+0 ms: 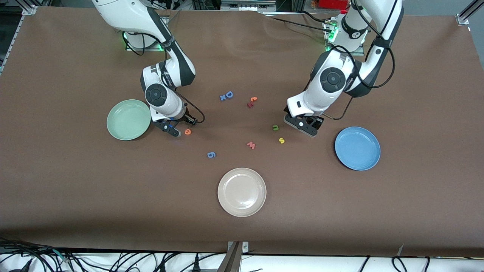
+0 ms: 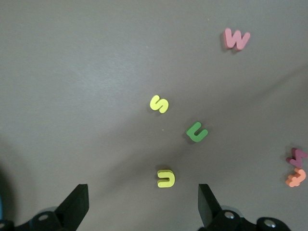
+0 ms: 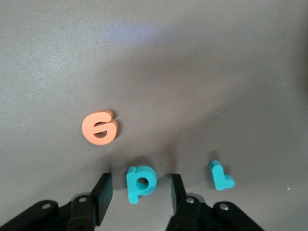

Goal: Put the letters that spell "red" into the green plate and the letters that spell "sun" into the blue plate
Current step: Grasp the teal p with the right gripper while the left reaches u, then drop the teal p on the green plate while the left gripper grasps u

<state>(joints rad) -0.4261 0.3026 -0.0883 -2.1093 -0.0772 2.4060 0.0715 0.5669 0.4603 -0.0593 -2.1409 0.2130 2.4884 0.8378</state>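
Note:
The green plate (image 1: 128, 119) lies toward the right arm's end of the table and the blue plate (image 1: 357, 148) toward the left arm's end; both hold nothing. My right gripper (image 1: 172, 128) (image 3: 139, 190) is low beside the green plate and open. The teal "d" (image 3: 140, 183) lies between its fingers with a gap on each side. The orange "e" (image 3: 99, 127) (image 1: 188, 132) and the teal "r" (image 3: 220, 175) lie close by. My left gripper (image 1: 302, 126) (image 2: 143, 207) hangs wide open over the yellow "u" (image 2: 166, 178). The green "n" (image 2: 197, 133) (image 1: 275, 128) and yellow "s" (image 2: 159, 104) (image 1: 281, 141) lie next to it.
A beige-white plate (image 1: 242, 192) sits nearest the front camera, mid-table. Between the arms lie a red "w" (image 1: 251, 145), a blue "g"-like letter (image 1: 211, 154), a blue capital "D" (image 1: 227, 96) and a red and orange letter pair (image 1: 252, 102).

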